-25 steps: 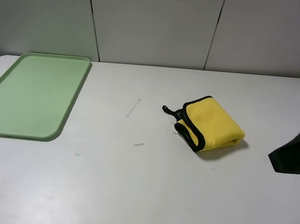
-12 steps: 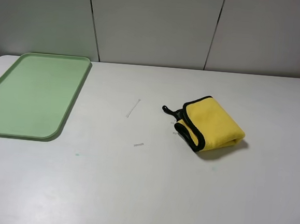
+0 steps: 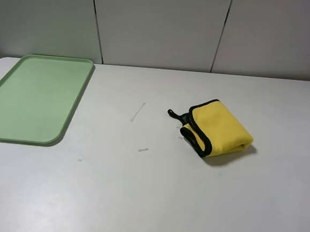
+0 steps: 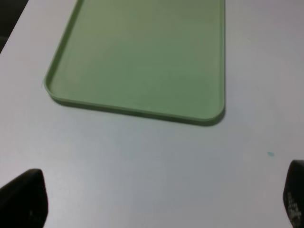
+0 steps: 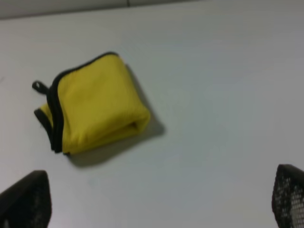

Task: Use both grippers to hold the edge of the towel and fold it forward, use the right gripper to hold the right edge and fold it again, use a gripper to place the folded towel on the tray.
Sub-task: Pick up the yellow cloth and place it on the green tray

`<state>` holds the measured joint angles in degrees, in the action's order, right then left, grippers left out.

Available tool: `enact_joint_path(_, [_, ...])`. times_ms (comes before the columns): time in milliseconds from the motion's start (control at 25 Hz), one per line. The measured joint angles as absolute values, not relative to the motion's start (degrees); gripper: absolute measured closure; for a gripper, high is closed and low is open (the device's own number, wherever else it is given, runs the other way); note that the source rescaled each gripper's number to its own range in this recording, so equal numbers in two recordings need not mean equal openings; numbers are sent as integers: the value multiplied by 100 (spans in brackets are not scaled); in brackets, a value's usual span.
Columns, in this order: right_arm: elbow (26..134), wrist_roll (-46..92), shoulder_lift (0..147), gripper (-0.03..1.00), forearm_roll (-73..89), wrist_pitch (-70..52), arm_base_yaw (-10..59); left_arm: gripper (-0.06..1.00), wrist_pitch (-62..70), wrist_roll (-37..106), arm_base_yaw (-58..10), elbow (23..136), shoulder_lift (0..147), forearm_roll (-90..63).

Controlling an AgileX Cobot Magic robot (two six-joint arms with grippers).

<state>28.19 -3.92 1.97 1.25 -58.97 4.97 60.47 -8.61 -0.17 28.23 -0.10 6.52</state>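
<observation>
The yellow towel (image 3: pixel 218 128) lies folded into a small bundle on the white table, right of centre, its black edge (image 3: pixel 196 133) and small loop on its left side. It also shows in the right wrist view, towel (image 5: pixel 92 110), well ahead of my right gripper (image 5: pixel 152 202), whose fingers stand wide apart with nothing between them. The pale green tray (image 3: pixel 33 98) sits at the far left with nothing on it. The left wrist view shows the tray (image 4: pixel 142 57) ahead of my open left gripper (image 4: pixel 156 202). Neither arm appears in the exterior high view.
Two small pale scraps (image 3: pixel 138 112) lie on the white table between tray and towel, and a tiny green speck (image 3: pixel 79 159) sits nearer the front. Grey wall panels close off the back.
The dark shape of the right arm at the right edge of the exterior high view one second ago has left the picture. Towel and tray have not moved.
</observation>
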Motion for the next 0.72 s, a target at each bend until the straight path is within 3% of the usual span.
enact_joint_path(720, [2819,-369,-40,-3,96,-5897,418,-5,6047,-861,-17,2823,-10,652])
